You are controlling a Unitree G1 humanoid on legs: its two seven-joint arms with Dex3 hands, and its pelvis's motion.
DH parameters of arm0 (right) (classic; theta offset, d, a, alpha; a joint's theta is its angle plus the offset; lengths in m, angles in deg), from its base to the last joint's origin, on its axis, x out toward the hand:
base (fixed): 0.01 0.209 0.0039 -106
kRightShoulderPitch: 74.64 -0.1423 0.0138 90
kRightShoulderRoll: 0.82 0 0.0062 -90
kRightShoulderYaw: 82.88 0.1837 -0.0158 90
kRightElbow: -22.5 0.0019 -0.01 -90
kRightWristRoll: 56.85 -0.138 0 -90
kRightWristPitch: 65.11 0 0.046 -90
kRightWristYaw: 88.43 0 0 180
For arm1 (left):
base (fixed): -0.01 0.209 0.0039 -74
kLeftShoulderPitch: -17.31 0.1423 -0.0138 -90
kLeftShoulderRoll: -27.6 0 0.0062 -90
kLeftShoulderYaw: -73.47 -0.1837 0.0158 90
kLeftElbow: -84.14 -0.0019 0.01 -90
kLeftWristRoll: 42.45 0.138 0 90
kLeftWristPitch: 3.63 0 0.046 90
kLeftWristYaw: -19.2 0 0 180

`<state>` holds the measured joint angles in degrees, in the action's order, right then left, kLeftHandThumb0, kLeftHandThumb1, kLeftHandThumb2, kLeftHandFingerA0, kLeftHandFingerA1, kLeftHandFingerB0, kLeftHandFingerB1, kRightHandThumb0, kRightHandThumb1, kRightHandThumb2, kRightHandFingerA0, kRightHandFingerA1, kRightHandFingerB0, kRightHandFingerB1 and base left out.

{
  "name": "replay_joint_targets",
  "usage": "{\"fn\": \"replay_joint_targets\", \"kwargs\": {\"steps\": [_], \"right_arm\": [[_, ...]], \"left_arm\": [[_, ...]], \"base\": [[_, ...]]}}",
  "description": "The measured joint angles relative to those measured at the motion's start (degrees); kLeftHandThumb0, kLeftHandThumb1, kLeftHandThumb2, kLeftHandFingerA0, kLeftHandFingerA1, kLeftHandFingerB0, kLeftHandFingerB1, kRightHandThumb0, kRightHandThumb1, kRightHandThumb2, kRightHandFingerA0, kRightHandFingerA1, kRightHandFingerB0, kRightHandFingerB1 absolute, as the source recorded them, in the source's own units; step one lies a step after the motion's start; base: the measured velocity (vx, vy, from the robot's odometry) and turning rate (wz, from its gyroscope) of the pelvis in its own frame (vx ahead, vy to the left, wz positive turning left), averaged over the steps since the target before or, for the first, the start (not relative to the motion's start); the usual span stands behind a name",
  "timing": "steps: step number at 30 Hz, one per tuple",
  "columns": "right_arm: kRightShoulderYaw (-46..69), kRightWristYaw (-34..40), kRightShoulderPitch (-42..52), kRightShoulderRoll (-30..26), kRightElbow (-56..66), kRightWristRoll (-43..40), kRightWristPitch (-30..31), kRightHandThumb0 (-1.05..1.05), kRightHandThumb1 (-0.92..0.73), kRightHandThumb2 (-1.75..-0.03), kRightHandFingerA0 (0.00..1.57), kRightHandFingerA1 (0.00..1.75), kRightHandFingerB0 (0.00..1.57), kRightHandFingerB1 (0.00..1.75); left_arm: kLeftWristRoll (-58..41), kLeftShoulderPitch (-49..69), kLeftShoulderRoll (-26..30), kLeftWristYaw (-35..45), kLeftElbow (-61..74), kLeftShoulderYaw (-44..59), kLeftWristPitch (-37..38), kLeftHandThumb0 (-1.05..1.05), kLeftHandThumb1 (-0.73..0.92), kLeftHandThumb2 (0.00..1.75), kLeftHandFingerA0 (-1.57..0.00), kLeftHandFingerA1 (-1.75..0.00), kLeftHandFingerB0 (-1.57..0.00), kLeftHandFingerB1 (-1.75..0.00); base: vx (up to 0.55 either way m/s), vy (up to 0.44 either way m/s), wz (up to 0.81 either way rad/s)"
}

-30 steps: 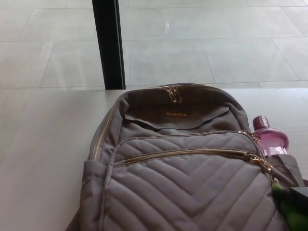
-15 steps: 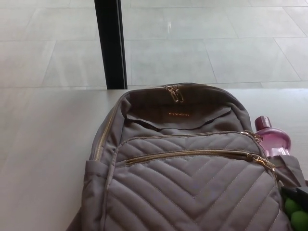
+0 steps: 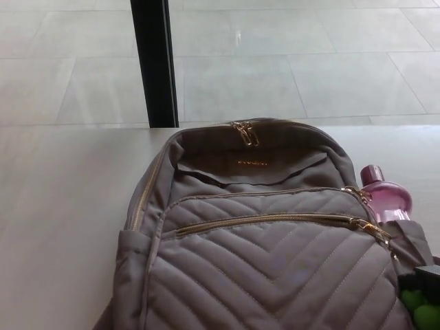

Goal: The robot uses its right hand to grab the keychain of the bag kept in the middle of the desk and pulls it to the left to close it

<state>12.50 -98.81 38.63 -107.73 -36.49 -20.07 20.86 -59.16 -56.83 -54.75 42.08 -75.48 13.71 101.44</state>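
Observation:
A taupe quilted backpack [image 3: 268, 268] lies on the desk, its top facing away from me. The front pocket's gold zipper [image 3: 275, 220] runs across the bag, and its pull [image 3: 377, 232] sits at the right end. My right gripper's green fingertips show below that pull in the bottom right corner. A small black part [image 3: 429, 273], apparently my right hand, shows at the right edge just above the fingertips. Too little of it is visible to tell how it stands. My left hand does not show.
A pink bottle [image 3: 386, 196] stands in the bag's right side pocket. The pale desk [image 3: 62, 227] spreads to the left of the bag. A black post [image 3: 152, 62] rises behind the desk's far edge, with tiled floor beyond.
The view shook slightly sideways and came back. The green fingertips sit a little lower and further right than a second ago. The bag has not moved.

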Motion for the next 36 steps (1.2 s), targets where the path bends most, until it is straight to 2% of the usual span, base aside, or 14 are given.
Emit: {"fn": "replay_joint_targets", "kwargs": {"steps": [3, 5, 6, 7, 8, 9, 10, 16, 21, 22, 26, 27, 31, 36], "right_arm": [[0.1, 1.0, -0.2, 0.3, -0.8, 0.0, -1.3, -0.33, -0.75, -0.66, 0.96, 1.7, 0.83, 0.76], [0.1, 1.5, -0.2, 0.3, -1.2, 0.1, -1.9, -0.31, -0.7, -0.76, 0.96, 1.72, 0.79, 0.98], [0.1, 1.7, -0.2, 0.4, -1.4, 0.2, -2.1, -0.32, -0.68, -0.7, 0.94, 1.75, 0.74, 1.1], [0.2, 1.9, -0.3, 0.4, -1.6, 0.2, -2.4, -0.39, -0.5, -0.95, 1.21, 1.35, 0.78, 0.95], [0.2, 2.3, -0.3, 0.5, -1.8, 0.2, -2.7, -0.29, -0.64, -0.69, 0.95, 1.75, 0.76, 1.1], [0.2, 2.5, -0.4, 0.6, -2.0, 0.3, -2.9, -0.24, -0.55, -0.85, 1.17, 1.64, 0.76, 1.15], [0.2, 2.9, -0.4, 0.8, -2.2, 0.4, -3.2, -0.29, -0.58, -0.88, 0.95, 1.75, 0.73, 1.28], [0.8, 4.9, -0.8, 1.9, -3.8, 0.4, -5.5, -0.34, -0.54, -1.14, 0.98, 1.75, 0.76, 1.43], [1.8, 5.1, -0.9, 3.0, -4.0, 0.0, -6.1, -0.31, -0.53, -1.18, 0.94, 1.75, 0.7, 1.55], [1.9, 5.0, -1.0, 3.2, -4.0, -0.2, -6.1, -0.31, -0.52, -1.2, 0.96, 1.75, 0.63, 1.68], [2.5, 3.1, -1.8, 4.5, -3.3, -2.5, -4.5, -0.27, -0.51, -1.16, 0.96, 1.75, 0.62, 1.66], [2.6, 2.4, -2.0, 4.8, -3.1, -3.2, -3.9, -0.26, -0.56, -1.09, 0.92, 1.75, 0.67, 1.56], [3.6, 0.1, -3.8, 6.0, -1.4, -6.1, -1.2, -0.23, -0.55, -1.17, 0.94, 1.75, 0.68, 1.58], [4.7, -2.0, -6.3, 6.8, -0.8, -9.6, 1.5, -0.21, -0.56, -1.09, 0.94, 1.68, 0.65, 1.63]], "left_arm": [[-0.2, 0.0, -0.3, -0.1, 0.0, 0.3, 0.2, -0.91, 0.92, 0.82, -0.67, -0.56, -0.56, -0.45], [-0.3, 0.0, -0.6, -0.2, 0.0, 0.5, 0.3, -0.92, 0.92, 0.84, -0.7, -0.57, -0.62, -0.48], [-0.3, 0.0, -0.7, -0.4, 0.0, 0.6, 0.3, -0.9, 0.92, 0.85, -0.68, -0.56, -0.58, -0.46], [-0.4, 0.1, -0.8, -0.5, 0.0, 0.7, 0.3, -0.9, 0.92, 0.85, -0.67, -0.56, -0.57, -0.46], [-0.4, 0.1, -0.9, -0.5, 0.0, 0.8, 0.4, -0.9, 0.92, 0.84, -0.68, -0.56, -0.58, -0.46], [-0.4, 0.1, -0.9, -0.6, 0.0, 0.9, 0.4, -0.91, 0.92, 0.83, -0.69, -0.56, -0.61, -0.47], [-0.4, 0.1, -0.9, -0.6, 0.0, 1.0, 0.4, -0.92, 0.92, 0.85, -0.69, -0.56, -0.59, -0.47], [-0.4, 0.1, -1.0, -0.9, -0.2, 1.3, 0.7, -0.93, 0.92, 0.87, -0.7, -0.56, -0.57, -0.46], [-0.4, 0.2, -1.0, -1.0, -0.2, 1.6, 1.0, -0.95, 0.92, 0.9, -0.68, -0.57, -0.56, -0.46], [-0.4, 0.3, -1.0, -1.0, -0.2, 1.7, 1.0, -0.93, 0.92, 0.88, -0.68, -0.57, -0.58, -0.47], [-0.4, 0.6, -1.0, -1.0, -0.2, 1.9, 1.0, -0.95, 0.92, 0.9, -0.68, -0.58, -0.56, -0.47], [-0.4, 0.6, -1.0, -1.0, -0.2, 2.0, 1.0, -0.95, 0.92, 0.88, -0.7, -0.58, -0.58, -0.47], [-0.4, 0.6, -1.0, -1.0, -0.2, 2.0, 1.0, -0.93, 0.92, 0.87, -0.69, -0.58, -0.59, -0.47], [-0.4, 0.6, -1.0, -1.0, -0.2, 2.0, 1.0, -0.95, 0.92, 0.9, -0.7, -0.58, -0.58, -0.47]], "base": [[0.0, 0.0, 0.0], [0.0, 0.0, 0.0], [0.0, 0.0, 0.0], [0.0, 0.0, 0.0], [0.0, 0.0, 0.0], [0.0, 0.0, 0.0], [0.0, 0.0, 0.0], [0.0, 0.0, 0.0], [0.0, 0.0, 0.0], [0.0, 0.0, 0.0], [0.0, 0.0, 0.0], [0.0, 0.0, 0.0], [0.0, 0.0, 0.0], [0.0, 0.0, 0.0]]}}
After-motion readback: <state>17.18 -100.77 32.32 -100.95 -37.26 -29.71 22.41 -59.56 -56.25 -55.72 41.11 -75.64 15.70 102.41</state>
